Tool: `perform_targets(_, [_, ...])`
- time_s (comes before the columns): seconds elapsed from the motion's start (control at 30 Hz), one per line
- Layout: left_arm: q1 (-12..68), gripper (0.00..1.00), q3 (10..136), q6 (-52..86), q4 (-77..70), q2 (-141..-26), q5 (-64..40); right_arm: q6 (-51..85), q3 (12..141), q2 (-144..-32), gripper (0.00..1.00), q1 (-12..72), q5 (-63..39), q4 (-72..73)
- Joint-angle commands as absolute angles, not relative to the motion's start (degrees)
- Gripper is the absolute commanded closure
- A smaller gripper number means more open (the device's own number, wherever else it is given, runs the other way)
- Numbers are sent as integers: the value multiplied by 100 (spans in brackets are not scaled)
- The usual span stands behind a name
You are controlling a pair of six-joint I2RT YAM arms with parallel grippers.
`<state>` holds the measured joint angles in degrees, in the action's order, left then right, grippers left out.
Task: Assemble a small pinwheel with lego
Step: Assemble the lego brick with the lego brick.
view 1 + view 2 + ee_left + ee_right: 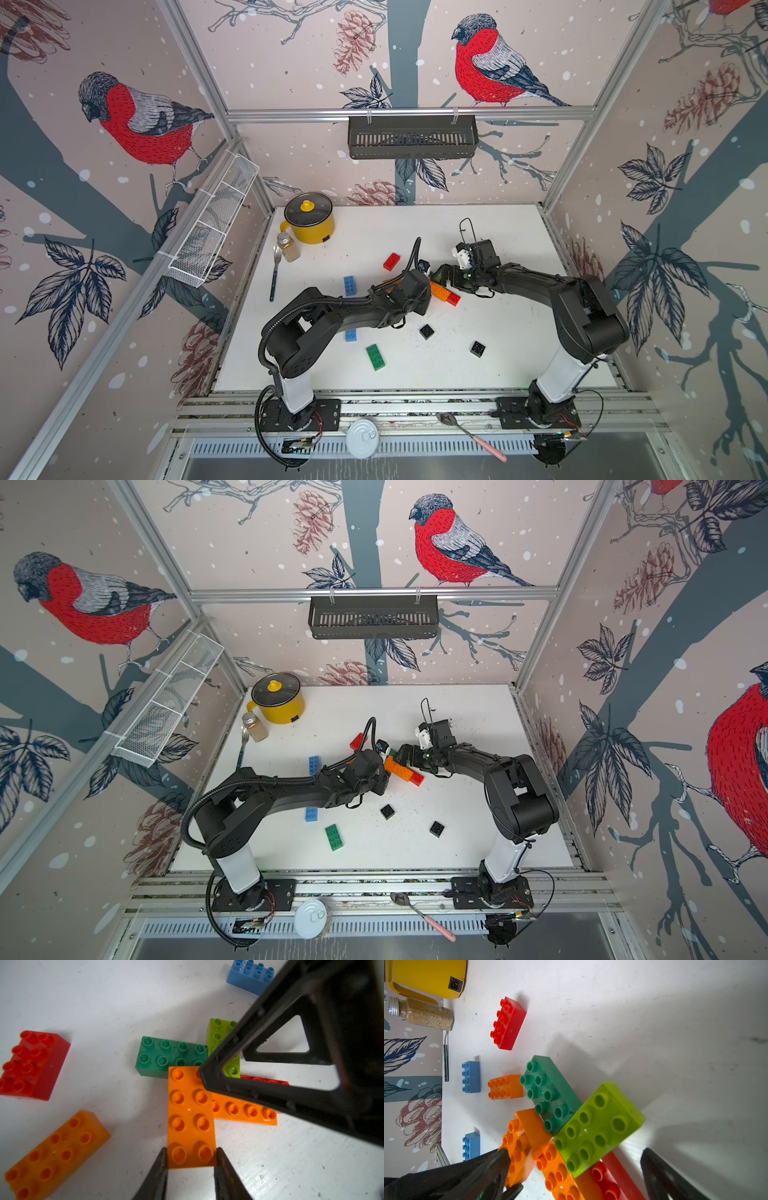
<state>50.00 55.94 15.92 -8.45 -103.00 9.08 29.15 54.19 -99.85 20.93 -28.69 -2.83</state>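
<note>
We find both arms folded low over the middle of the white table (519, 353). The left arm (345, 307) rises from its base at the front rail and bends sharply at the elbow. Its forearm runs toward the centre, with the wrist pitched down. The right arm (532, 276) does the same from the opposite side, so the two wrists meet over the brick cluster (442, 291).

The left gripper (191, 1164) is pinching an orange brick (190, 1113), one finger on each long side at its near end. The far end of that brick lies over the joint between a dark green brick (166, 1055) and a second orange brick (245, 1111). We cannot tell whether it is seated on the studs.

The right gripper (575, 1157) stands spread wide and grips nothing. A lime brick (598, 1128) sits between its fingers, stacked on a red brick, against the dark green brick and the second orange brick. One fingertip (500, 1159) is over the pinched orange brick. The other is beside the cluster, over bare table.

Lying apart from the cluster, we note:
- a loose red brick (391, 262)
- a blue brick (349, 285)
- a further blue brick (351, 335), partly under the left arm
- a loose dark green brick (375, 356)
- a loose orange brick (54, 1155)
- a black square (426, 331)
- a second black square (478, 348)
</note>
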Motion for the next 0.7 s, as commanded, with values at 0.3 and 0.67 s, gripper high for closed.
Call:
perform_targets(0.3, [4940, 90, 5865, 1297, -435, -10442, 791, 2849, 5459, -10045, 1, 2049, -2930, -237])
perform_targets(0.67, [4768, 91, 5818, 1343, -423, -10171, 505, 2839, 5468, -9976, 1, 2027, -2951, -246])
